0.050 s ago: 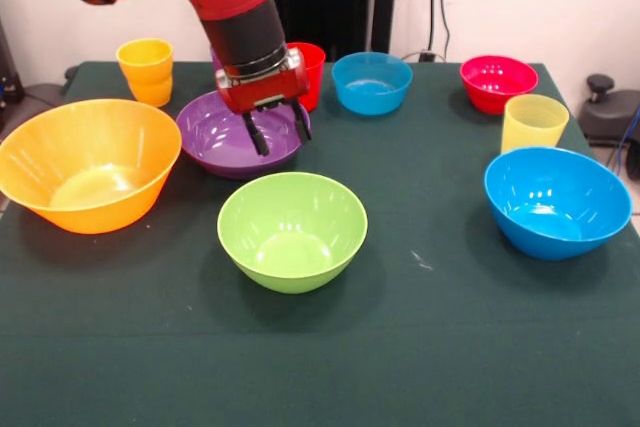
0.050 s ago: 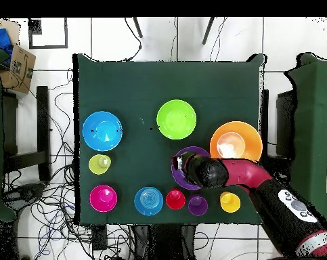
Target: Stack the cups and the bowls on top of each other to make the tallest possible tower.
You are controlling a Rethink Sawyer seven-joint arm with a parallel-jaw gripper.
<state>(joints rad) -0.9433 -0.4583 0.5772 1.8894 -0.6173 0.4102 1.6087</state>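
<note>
My gripper (image 1: 277,130) over purple bowl (image 1: 238,135), fingers spread apart, holding nothing, tips astride bowl's rim.
Green bowl (image 1: 292,230) at 6 o'clock from gripper, near.
Orange bowl (image 1: 85,163) at 9, beside purple bowl.
Blue bowl (image 1: 556,200) at 4, well apart.
Pale yellow cup (image 1: 533,122) at 3.
Far row behind: orange-yellow cup (image 1: 146,70), red cup (image 1: 309,73), small blue bowl (image 1: 371,82), red-pink bowl (image 1: 497,82).
No stack yet; all pieces separate.
</note>
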